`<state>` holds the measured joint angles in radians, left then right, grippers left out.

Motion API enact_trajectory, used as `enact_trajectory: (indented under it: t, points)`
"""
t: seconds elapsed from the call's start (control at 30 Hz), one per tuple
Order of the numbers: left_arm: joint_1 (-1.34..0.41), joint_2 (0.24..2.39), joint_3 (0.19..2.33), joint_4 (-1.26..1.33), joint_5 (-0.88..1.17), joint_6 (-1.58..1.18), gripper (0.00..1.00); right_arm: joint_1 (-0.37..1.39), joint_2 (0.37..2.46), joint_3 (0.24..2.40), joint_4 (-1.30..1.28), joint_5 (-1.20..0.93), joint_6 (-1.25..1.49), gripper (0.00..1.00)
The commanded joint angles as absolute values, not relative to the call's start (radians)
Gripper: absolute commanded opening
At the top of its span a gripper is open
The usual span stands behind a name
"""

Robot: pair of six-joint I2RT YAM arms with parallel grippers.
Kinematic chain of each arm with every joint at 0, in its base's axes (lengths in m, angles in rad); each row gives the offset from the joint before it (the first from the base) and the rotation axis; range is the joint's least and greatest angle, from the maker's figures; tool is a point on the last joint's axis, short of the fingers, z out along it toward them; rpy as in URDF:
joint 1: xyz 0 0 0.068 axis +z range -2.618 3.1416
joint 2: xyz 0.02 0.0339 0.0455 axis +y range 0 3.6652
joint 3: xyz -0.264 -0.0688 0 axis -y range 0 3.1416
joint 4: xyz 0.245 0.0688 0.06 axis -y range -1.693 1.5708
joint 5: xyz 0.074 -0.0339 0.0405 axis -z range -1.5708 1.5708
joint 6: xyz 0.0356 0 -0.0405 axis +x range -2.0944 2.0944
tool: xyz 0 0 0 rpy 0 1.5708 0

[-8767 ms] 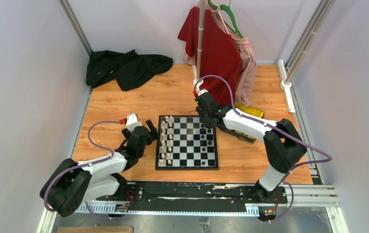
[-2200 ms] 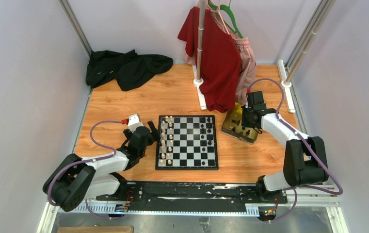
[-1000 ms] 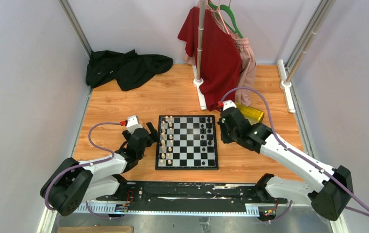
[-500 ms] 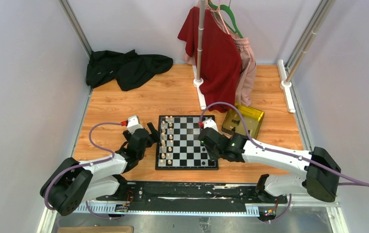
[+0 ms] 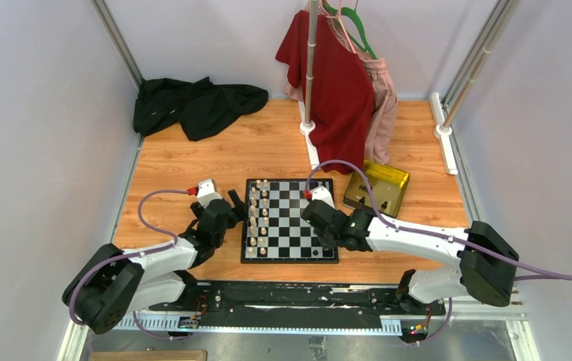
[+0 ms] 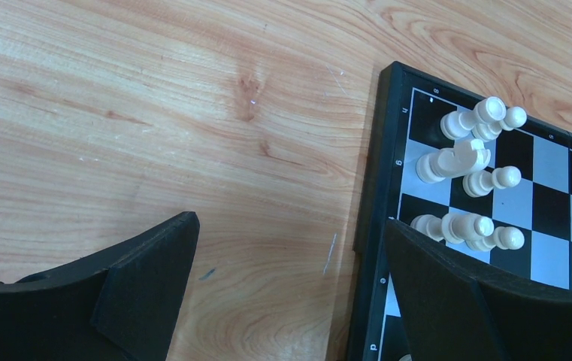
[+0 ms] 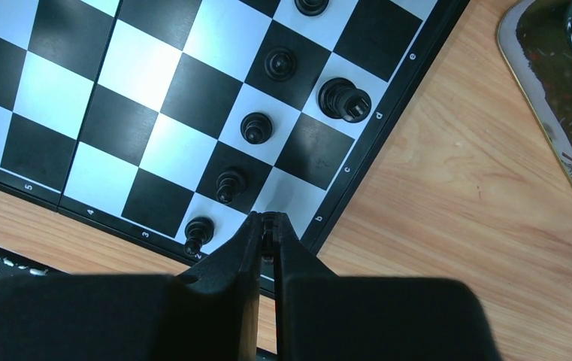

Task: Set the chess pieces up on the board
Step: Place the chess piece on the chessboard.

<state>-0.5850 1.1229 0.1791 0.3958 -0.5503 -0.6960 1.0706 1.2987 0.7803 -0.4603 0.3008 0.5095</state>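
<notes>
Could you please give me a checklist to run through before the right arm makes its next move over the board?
1. Left gripper open, at the board's left edge: ok.
2. Right gripper holding a piece: cannot tell; jaws almost together.
3. Back-row squares beside that gripper bare: ok.
4. Nearby black pawns upright: ok.
5. More pieces waiting in the tray: cannot tell.
</notes>
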Motion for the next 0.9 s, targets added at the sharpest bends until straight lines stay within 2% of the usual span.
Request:
enact_trajectory:
  t: [0.0, 0.87]
  points:
    - [-0.592, 1.138, 0.174, 0.422, -0.575, -0.709, 1.0, 1.08, 1.313, 0.772, -0.447, 0.343, 0.51, 0.0]
    - [-0.602, 1.184, 0.185, 0.433, -0.585, -0.712, 1.0, 1.026, 1.329, 0.741, -0.4, 0.317, 0.473, 0.01]
